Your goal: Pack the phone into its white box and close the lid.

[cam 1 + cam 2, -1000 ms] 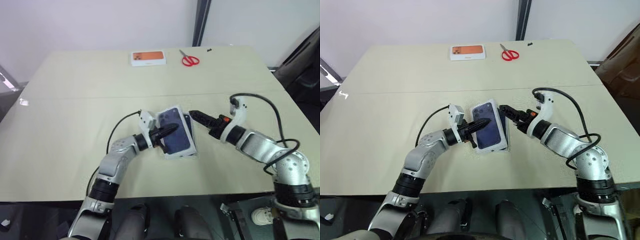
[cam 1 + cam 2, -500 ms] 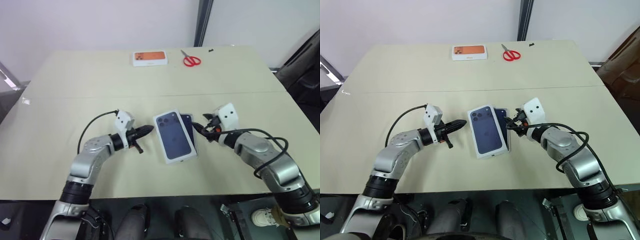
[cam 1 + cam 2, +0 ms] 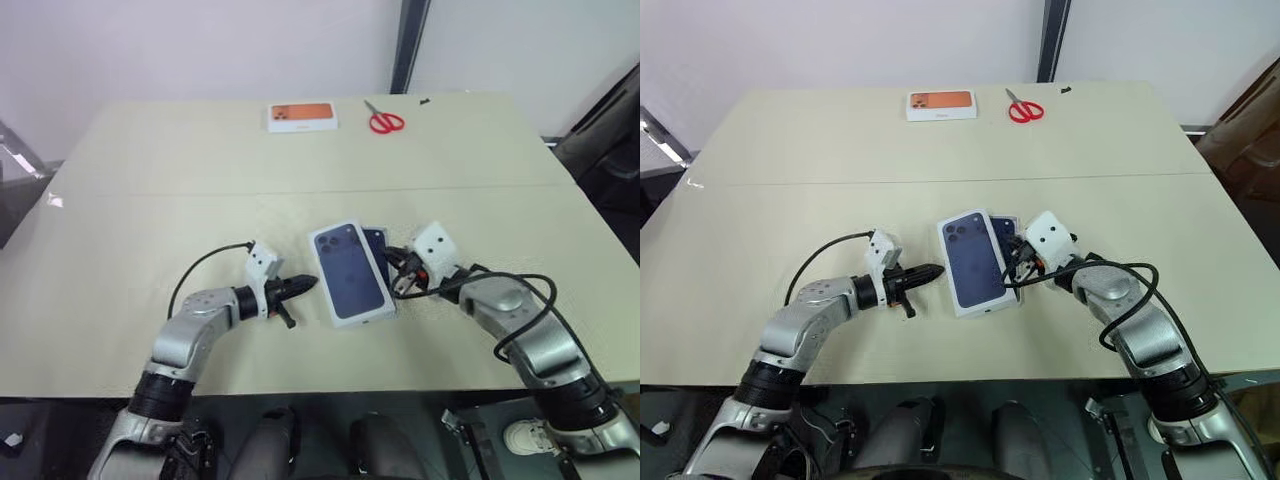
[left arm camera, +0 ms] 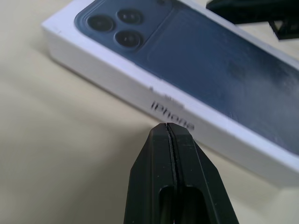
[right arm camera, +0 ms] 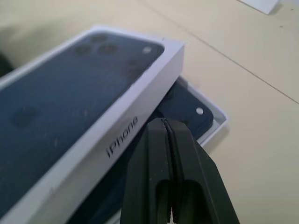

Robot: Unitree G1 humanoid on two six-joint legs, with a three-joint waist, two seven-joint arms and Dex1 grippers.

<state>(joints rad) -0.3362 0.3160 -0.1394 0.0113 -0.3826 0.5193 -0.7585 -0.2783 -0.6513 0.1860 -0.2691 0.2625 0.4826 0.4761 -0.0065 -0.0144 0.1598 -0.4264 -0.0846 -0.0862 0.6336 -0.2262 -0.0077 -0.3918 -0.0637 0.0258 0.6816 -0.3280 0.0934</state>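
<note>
The lid (image 3: 348, 272), white with a dark-blue phone printed on top, lies askew over the white box (image 5: 219, 123) in the middle of the table. It is offset so that the box's right rim shows. A strip of the dark navy phone (image 3: 377, 240) shows inside the box beside the lid. My left gripper (image 3: 305, 284) is shut and empty, its tip close to the lid's left long side (image 4: 187, 121). My right gripper (image 3: 1015, 272) is shut and empty. It points at the lid's right side (image 5: 135, 126), just above the exposed phone (image 5: 184, 105).
A white box with an orange top (image 3: 301, 116) and red scissors (image 3: 381, 121) lie at the far edge of the table. A seam (image 3: 150, 194) crosses the beige tabletop. The near table edge runs just behind both arms.
My left gripper came off the lid, swung left, then moved back toward its side. My right gripper rolled over and went from open to shut beside the lid.
</note>
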